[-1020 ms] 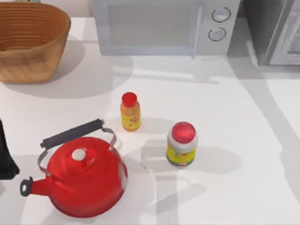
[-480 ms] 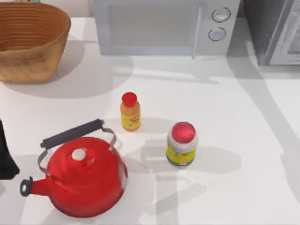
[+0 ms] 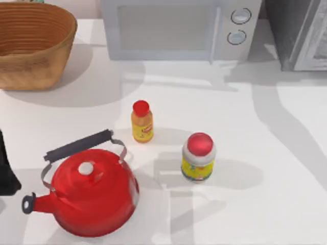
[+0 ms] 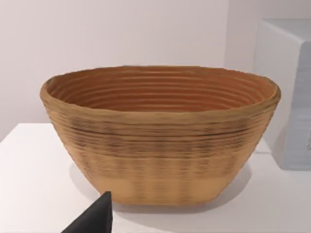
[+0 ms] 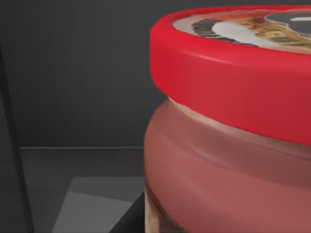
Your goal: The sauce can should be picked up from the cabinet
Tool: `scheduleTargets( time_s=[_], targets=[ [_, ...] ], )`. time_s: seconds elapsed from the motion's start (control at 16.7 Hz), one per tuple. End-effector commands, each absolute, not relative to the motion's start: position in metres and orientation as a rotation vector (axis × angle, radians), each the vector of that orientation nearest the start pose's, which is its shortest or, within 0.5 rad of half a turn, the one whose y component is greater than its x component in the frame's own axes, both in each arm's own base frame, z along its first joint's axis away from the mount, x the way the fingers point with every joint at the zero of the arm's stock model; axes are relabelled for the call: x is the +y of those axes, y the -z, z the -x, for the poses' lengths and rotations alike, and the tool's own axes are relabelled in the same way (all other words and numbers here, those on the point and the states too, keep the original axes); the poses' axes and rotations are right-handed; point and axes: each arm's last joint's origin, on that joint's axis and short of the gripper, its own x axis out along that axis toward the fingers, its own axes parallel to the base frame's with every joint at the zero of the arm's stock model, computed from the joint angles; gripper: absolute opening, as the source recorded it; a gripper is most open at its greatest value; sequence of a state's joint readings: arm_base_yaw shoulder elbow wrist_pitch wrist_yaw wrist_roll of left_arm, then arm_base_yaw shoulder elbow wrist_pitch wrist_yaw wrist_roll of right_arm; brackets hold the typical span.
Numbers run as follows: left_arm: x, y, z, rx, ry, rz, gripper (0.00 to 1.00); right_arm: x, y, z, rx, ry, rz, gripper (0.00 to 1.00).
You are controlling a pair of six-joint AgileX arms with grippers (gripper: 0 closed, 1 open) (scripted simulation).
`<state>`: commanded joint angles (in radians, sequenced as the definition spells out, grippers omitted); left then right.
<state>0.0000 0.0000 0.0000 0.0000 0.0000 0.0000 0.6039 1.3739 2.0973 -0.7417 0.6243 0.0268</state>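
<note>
Right wrist view: right gripper (image 5: 127, 219) sits right up against the sauce can (image 5: 228, 160), red rim and reddish body looming just ahead of it, whether spread or pinching cannot be told. Around and behind the can are the dark grey inner walls and floor of the cabinet (image 5: 73, 73), so the can stands inside it. Left gripper (image 3: 6, 171) idle at the table's (image 3: 265, 153) left edge, grip state also unclear, red kettle (image 3: 92, 196) just beside it, woven basket (image 4: 160, 141) ahead.
</note>
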Motion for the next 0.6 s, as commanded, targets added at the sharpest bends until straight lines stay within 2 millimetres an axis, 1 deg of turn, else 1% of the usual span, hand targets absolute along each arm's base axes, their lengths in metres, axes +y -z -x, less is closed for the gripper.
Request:
scheduleTargets(
  time_s=[0.06,0.12,0.42,0.6],
  targets=[
    [-0.0012,-0.16,-0.1057,0.0,0.0,0.0,1.0,0.1077,-0.5674,-0.1702,0.005,0.008,-0.005,0.0],
    [-0.0012,-0.16,-0.1057,0.0,0.0,0.0,1.0,0.1062,-0.5684,-0.1655,0.003,0.008,-0.006,0.0],
    [-0.0012,-0.16,-0.1057,0.0,0.0,0.0,1.0,0.1054,-0.5689,-0.1655,0.001,0.01,-0.009,0.0],
    [-0.0012,-0.16,-0.1057,0.0,0.0,0.0,1.0,0.0982,-0.5645,-0.1615,-0.006,0.01,-0.014,0.0]
  ],
)
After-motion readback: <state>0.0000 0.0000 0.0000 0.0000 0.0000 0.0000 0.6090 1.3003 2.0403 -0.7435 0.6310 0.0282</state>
